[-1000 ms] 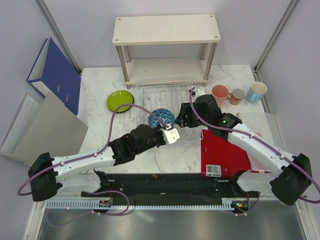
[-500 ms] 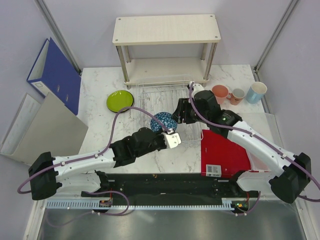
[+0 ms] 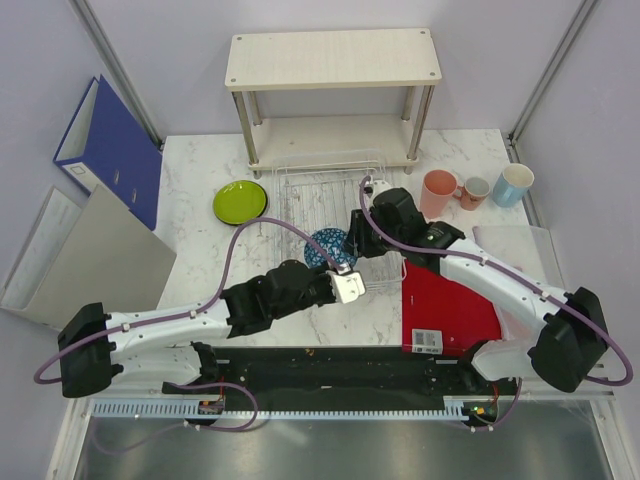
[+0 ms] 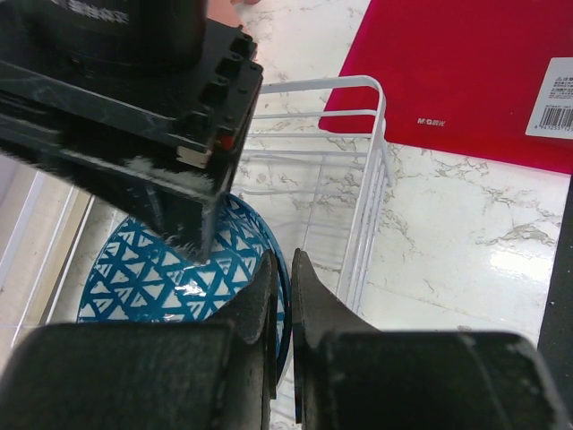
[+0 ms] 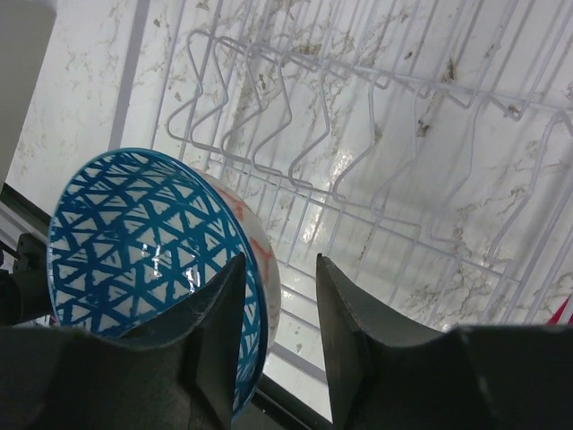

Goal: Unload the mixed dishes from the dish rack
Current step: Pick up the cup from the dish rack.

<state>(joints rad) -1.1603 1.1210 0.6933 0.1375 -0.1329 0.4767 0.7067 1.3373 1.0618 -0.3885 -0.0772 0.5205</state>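
A white marble table (image 3: 190, 165) stands between pale lilac walls. The silver wire dish rack (image 3: 330, 185) sits at its middle, and a beige 2-tier shelf (image 3: 330, 60) stands just behind the rack. Left of the rack lies the lime-green plate (image 3: 240, 200). Farther left, a blue binder (image 3: 112, 150) and a grey folder (image 3: 90, 260) lean off the table's edge. Right of the rack stand 3 cups in a row: the tall pink cup (image 3: 438, 188), the small terracotta mug (image 3: 474, 190) and the light blue cup (image 3: 514, 184). A red board (image 3: 450, 300) lies by the rack's near right corner.

The small bowl (image 3: 322, 241), blue-triangled inside and red-white outside, is tilted on edge over the rack's near half. The left claw (image 4: 285, 269) is pressed together, pinching the bowl's rim on its near side. The right claw (image 5: 279, 264) is spread and straddles the rim on the right side. One finger is inside the bowl, and the other is outside with a gap to the wall.
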